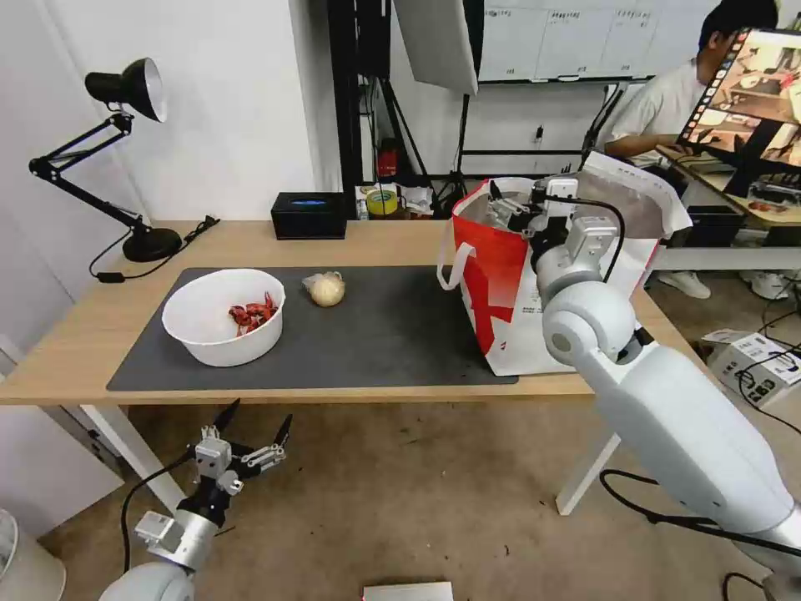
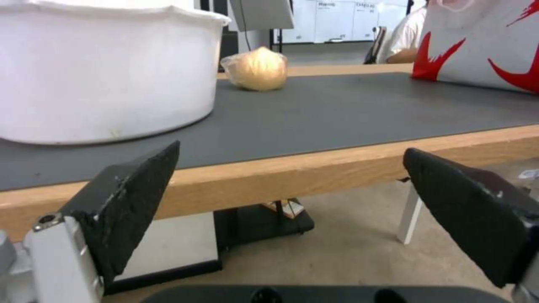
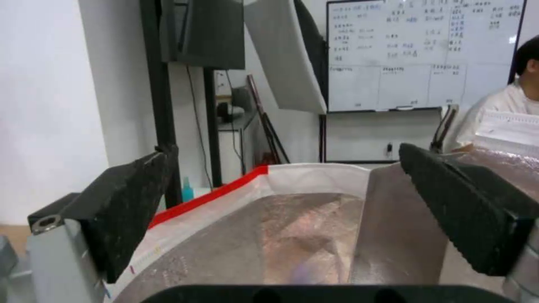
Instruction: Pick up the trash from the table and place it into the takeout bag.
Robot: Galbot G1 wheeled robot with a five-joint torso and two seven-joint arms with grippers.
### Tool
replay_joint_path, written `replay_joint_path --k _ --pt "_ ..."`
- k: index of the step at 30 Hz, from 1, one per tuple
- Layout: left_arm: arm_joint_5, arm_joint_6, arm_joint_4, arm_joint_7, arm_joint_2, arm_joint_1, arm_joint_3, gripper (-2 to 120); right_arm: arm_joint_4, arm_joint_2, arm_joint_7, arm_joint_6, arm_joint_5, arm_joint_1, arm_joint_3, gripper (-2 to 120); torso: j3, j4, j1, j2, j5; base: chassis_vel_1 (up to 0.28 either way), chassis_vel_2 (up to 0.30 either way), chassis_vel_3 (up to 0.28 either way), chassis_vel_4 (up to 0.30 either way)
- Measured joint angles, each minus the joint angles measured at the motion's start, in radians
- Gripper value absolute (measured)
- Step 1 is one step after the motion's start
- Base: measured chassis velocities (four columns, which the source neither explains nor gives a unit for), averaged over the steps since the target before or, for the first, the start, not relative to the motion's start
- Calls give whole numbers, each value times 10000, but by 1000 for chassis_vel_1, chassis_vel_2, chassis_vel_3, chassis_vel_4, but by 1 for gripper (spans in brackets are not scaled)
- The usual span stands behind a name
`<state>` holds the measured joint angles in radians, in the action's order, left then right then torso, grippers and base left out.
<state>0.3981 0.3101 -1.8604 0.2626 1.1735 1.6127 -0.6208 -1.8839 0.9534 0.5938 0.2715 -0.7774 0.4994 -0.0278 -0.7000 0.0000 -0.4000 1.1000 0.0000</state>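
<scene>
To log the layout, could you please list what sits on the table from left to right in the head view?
Desk lamp → white bowl → black tissue box → wrapped bun → takeout bag, with the right hand at its opening.

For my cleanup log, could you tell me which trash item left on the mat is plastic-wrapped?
The yellowish bun, wrapped in clear plastic, to the right of the uncovered white bowl of red shells.

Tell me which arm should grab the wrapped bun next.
Probably left. The left gripper hangs open in front of the table's front edge, facing the bowl and bun. The right gripper is open over the takeout bag's mouth, farther off.
</scene>
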Motion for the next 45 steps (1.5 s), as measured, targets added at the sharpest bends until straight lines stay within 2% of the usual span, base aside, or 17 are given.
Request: replay_joint_path --k 5,17,20,23,25,31,33,39,45 --pt "11 0 -81 0 -5 18 -38 100 -151 -48 -125 -122 -64 30 0 100 0 0 0 0 0 0 0 0 0" --pt "23 -5 -157 -46 14 22 -95 100 -1328 -514 -2614 -1379 -490 1091 -71 100 0 0 0 0 1 0 0 0 0" --pt "23 -5 -157 -49 49 22 -99 100 -1753 -759 -3374 -1578 -453 1776 -40 100 0 1 0 0 0 0 0 0 0" --pt "23 2 -158 -49 74 30 -111 100 -2207 -940 -3659 -1595 -228 2603 95 100 1 -1 0 1 1 0 0 0 0" --pt "23 9 -159 -49 80 34 -118 100 -2323 -981 -3699 -1601 -137 2851 152 100 1 0 0 1 0 0 0 0 0" --pt "20 38 -173 -49 105 63 -148 100 -2652 -1048 -3925 -2155 1017 4972 688 100 1 -1 0 0 1 0 0 0 0" --pt "20 40 -178 -49 109 65 -151 100 -2652 -1030 -3938 -2237 1119 5165 746 100 1 0 0 1 0 0 0 0 0" --pt "14 59 -252 -45 137 151 -183 100 -2448 -577 -4004 -3034 2196 7278 1553 100 1 -1 1 0 0 0 0 0 0" --pt "2 84 -320 -26 174 268 -225 100 -2114 -113 -4231 -3595 2756 8253 1991 100 0 -1 1 1 1 0 0 0 0"
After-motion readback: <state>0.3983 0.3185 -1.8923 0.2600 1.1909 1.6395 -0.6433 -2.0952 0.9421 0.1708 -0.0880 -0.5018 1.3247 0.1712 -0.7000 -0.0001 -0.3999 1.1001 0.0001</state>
